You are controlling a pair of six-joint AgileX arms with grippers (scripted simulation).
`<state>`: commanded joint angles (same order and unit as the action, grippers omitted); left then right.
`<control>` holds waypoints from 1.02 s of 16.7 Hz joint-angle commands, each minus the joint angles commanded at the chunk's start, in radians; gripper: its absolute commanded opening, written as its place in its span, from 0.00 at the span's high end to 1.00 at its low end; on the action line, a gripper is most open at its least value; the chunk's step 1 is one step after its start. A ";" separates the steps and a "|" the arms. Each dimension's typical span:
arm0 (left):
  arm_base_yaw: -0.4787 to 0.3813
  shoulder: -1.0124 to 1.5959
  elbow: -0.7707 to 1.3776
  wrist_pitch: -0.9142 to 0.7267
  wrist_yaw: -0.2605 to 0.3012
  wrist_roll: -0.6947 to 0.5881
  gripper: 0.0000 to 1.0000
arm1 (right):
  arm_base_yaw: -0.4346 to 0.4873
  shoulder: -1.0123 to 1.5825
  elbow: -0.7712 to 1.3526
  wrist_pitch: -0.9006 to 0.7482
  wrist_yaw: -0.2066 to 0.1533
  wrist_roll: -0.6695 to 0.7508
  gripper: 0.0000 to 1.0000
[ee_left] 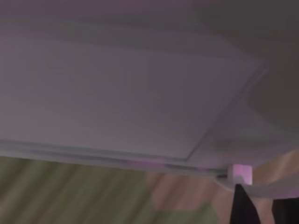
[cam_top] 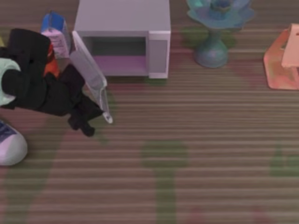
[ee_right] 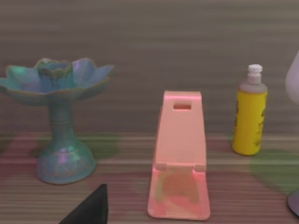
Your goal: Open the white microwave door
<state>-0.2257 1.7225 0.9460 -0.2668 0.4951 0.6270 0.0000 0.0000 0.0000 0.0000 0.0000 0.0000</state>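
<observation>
Striped brown wooden tabletop (cam_top: 201, 140) with faint green and red patches filled the top view. At its far edge, left of centre, stood the small boxy white microwave (cam_top: 122, 18), its purple-floored cavity exposed. The white-framed microwave door with its grey translucent window (cam_top: 90, 70) was swung out to the left on its hinge, standing roughly at right angles to the oven's front, its free edge pointing toward the near side of the table.

My left arm's black two-finger gripper (cam_top: 86, 119) sat just beside the door's free edge, on the door's left side. I could not tell whether its fingers were spread or pinched on the door. The left wrist view was filled by the door panel (ee_left: 121, 93) seen from very close.

My right arm did not appear in the top view; only a dark tip of its gripper (ee_right: 91, 210) showed in the right wrist view, so I could not tell its state.

Around the microwave I saw a blue and white carton (cam_top: 55, 32) to its left, a teal flower-shaped pedestal stand (cam_top: 215, 28) to its right, a pink plastic phone stand (cam_top: 282, 60) at the right edge, and, in the right wrist view, a yellow bottle with a white cap (ee_right: 250, 119).
</observation>
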 joint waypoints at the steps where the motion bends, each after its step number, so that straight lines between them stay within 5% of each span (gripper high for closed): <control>1: 0.005 0.001 0.004 -0.006 0.006 0.013 1.00 | 0.000 0.000 0.000 0.000 0.000 0.000 0.00; 17: 0.033 0.004 0.017 -0.040 0.035 0.077 1.00 | 0.000 0.000 0.000 0.000 0.000 0.000 0.00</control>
<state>-0.1924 1.7266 0.9633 -0.3068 0.5305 0.7035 0.0000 0.0000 0.0000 0.0000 0.0000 0.0000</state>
